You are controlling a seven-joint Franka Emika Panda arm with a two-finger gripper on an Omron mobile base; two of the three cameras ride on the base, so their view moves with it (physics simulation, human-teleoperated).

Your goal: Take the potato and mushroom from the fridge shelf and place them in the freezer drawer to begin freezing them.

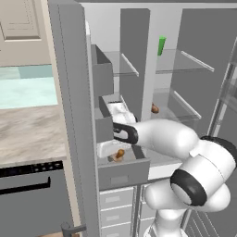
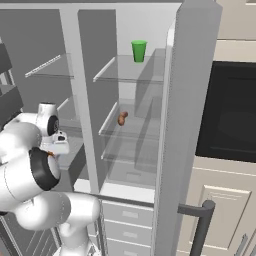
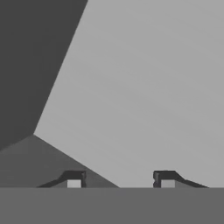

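Gripper (image 3: 118, 178) inside freezer drawer (image 1: 124, 170) — tips apart, nothing between them. Brown vegetable (image 1: 120, 154) lies in the drawer; another (image 2: 122, 118) on fridge shelf (image 2: 131, 131), at 6 o'clock of the green cup (image 2: 139, 51).

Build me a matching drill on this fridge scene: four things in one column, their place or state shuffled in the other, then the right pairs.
Things:
1. cup
2. drawer
3. end effector
4. left door

Places or states:
A. swung wide open
B. slid out, a brown vegetable inside
C. upright on the upper shelf
D. open and empty, at the drawer

Pairs: 1-C, 2-B, 3-D, 4-A
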